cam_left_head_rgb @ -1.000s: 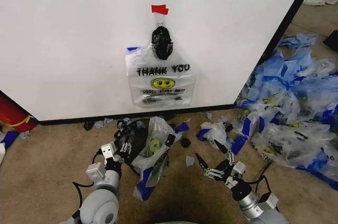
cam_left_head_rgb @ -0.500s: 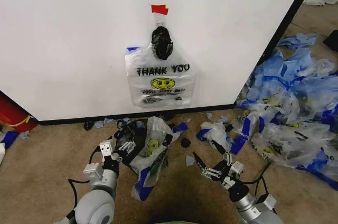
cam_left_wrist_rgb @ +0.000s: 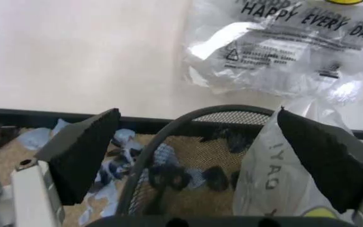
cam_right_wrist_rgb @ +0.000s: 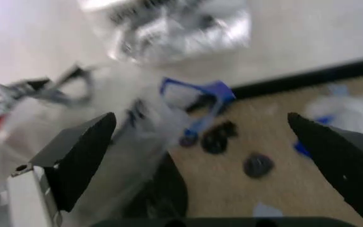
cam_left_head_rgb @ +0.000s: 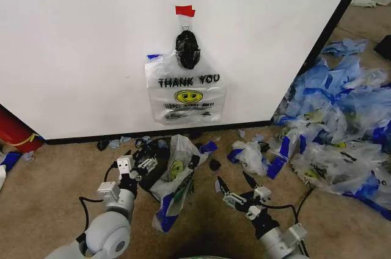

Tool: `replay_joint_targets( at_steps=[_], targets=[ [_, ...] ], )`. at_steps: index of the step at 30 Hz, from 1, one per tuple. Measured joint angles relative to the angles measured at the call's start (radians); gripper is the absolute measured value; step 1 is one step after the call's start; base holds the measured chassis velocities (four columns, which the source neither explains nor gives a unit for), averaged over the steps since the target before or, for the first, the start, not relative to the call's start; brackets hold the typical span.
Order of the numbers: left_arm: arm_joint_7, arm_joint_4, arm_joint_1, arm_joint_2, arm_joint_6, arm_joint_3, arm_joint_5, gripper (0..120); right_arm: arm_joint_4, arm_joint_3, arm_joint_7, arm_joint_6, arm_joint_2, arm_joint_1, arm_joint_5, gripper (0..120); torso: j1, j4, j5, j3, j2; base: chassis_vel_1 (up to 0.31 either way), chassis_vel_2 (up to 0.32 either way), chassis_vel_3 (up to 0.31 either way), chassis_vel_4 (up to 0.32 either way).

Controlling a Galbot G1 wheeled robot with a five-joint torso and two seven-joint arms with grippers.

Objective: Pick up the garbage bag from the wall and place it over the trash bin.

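The garbage bag (cam_left_head_rgb: 185, 91), clear with "THANK YOU" and a yellow smiley, hangs flat on the white wall (cam_left_head_rgb: 85, 39) below a red tape piece (cam_left_head_rgb: 184, 10) and a glossy black bundle (cam_left_head_rgb: 187, 49). Its lower part also shows in the left wrist view (cam_left_wrist_rgb: 295, 52). The black mesh trash bin (cam_left_head_rgb: 160, 160) (cam_left_wrist_rgb: 188, 123) stands on the carpet under it, with another clear bag (cam_left_head_rgb: 177, 176) draped in and over it. My left gripper (cam_left_head_rgb: 139, 162) (cam_left_wrist_rgb: 200, 156) is open at the bin's rim. Right of the bin and low over the floor, my right gripper (cam_left_head_rgb: 234, 189) (cam_right_wrist_rgb: 210, 161) is open and holds nothing.
A large heap of blue-and-clear bags (cam_left_head_rgb: 336, 131) covers the floor to the right, past the wall's black end edge (cam_left_head_rgb: 333, 24). Small bag scraps (cam_left_head_rgb: 250, 152) litter the carpet near the bin. A red object (cam_left_head_rgb: 15, 134) lies at the wall's far left.
The right arm has shifted left and nearer the camera, its open gripper now closer to the bin. The left gripper has edged forward to the bin's rim. The hanging bag is unmoved.
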Motion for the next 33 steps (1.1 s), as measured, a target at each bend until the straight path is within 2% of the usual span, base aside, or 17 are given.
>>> replay_joint_targets(
  at_steps=[3,13,33],
  targets=[
    [0.0,0.007,-0.002,0.001,0.002,-0.003,-0.005,98,0.002,-0.06,0.055,-0.064,0.005,0.089,0.056,100,0.0,0.0006,0.0,0.0,0.0,0.0,0.0,0.0,0.0],
    [0.0,0.014,0.015,-0.003,0.006,-0.03,-0.004,96,-0.036,-0.246,0.13,-0.122,0.05,0.349,0.18,100,0.0,0.0007,0.0,0.0,0.0,0.0,0.0,0.0,0.0],
    [0.001,0.033,0.006,-0.026,0.001,-0.022,0.004,94,-0.095,-0.359,0.217,-0.171,0.13,0.441,0.224,100,0.0,0.0005,0.0001,0.0,0.0,0.0,0.0,0.0,0.0]
  ],
)
